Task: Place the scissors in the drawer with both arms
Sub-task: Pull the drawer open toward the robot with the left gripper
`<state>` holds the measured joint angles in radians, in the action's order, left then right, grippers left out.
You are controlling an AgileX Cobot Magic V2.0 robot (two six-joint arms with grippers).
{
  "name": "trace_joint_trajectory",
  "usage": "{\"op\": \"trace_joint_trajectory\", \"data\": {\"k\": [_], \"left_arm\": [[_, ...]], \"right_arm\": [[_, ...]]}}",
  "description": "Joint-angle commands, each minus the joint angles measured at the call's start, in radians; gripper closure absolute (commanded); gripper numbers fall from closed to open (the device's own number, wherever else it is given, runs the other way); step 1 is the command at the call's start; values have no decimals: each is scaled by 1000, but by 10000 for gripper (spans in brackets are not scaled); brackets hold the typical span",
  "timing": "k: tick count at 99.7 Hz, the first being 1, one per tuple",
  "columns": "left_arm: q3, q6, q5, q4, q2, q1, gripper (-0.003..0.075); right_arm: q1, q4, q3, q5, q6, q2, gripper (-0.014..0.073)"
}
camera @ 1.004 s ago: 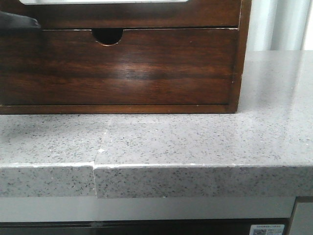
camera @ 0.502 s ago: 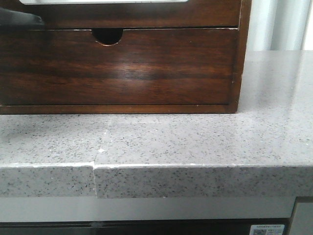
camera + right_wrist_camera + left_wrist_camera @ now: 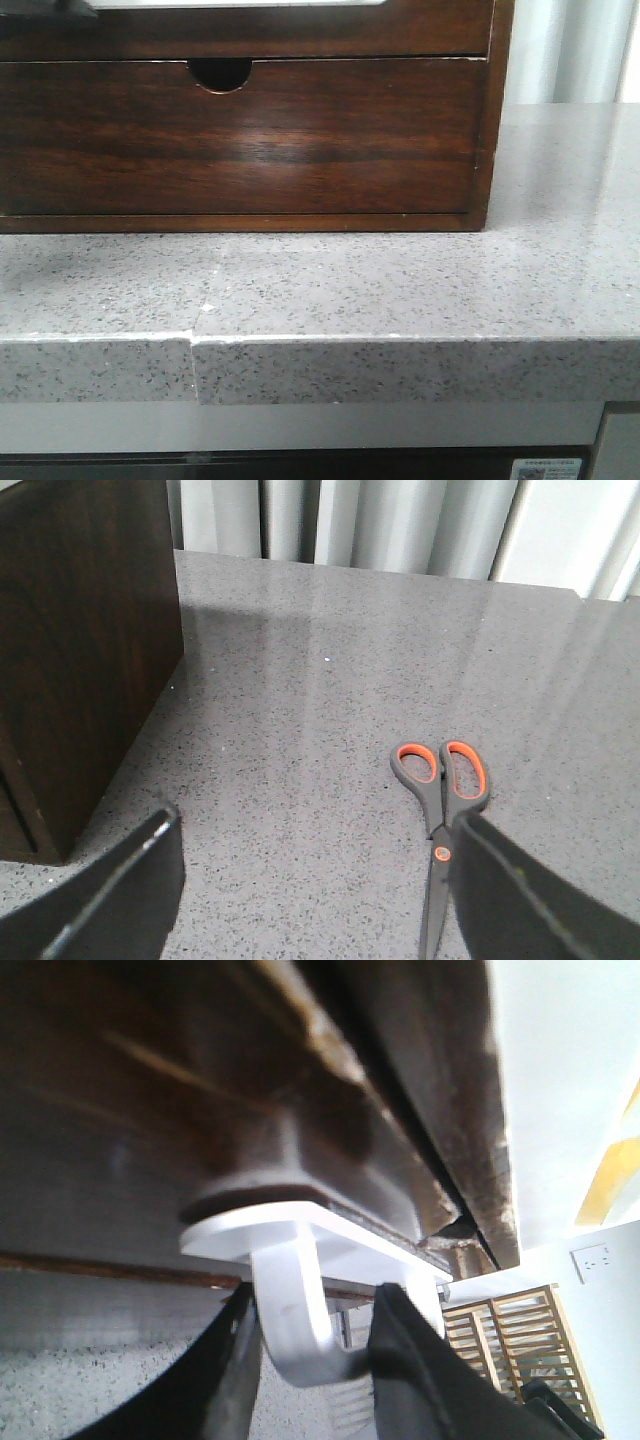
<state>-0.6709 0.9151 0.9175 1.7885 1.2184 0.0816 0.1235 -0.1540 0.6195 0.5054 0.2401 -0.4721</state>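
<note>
The shallow dark brown drawer (image 3: pixel 300 35) runs along the top edge of the front view, with white showing in its cutout. A dark part of my left gripper (image 3: pixel 45 8) shows at that view's top left corner. In the left wrist view my left gripper (image 3: pixel 312 1312) has both black fingers closed against a white hook handle (image 3: pixel 290 1310) whose plate sits on dark glossy wood (image 3: pixel 150 1110). Grey scissors with orange-lined handles (image 3: pixel 441 798) lie closed on the counter. My right gripper (image 3: pixel 310 880) is open above the counter, its one finger (image 3: pixel 530 900) covering part of the blades.
The taller wooden drawer front (image 3: pixel 240 140) with a half-round notch (image 3: pixel 220 74) sits below the shallow drawer. The cabinet's side (image 3: pixel 80 650) stands beside my right gripper. The speckled grey counter (image 3: pixel 400 290) has a front edge with a seam (image 3: pixel 193 345). Curtains (image 3: pixel 400 525) hang behind.
The dark part of my left gripper has moved up along the cabinet's left side, from beside the notch drawer's top to the frame's top edge. Cabinet and counter have not moved.
</note>
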Motion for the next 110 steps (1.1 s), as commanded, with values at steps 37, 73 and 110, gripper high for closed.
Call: {"op": "trace_joint_trajectory", "data": {"k": [37,73,110], "left_arm": [[-30,13,189,49,-17,0,609],[-3,13,209,-15,-137,0,609],[181,6,190,-17,-378,-1,609]], "right_arm": [[0,1,38,-85,8,-12,99],[0,1,38,-85,8,-12,99],[0,1,38,-85,8,-12,99]]}}
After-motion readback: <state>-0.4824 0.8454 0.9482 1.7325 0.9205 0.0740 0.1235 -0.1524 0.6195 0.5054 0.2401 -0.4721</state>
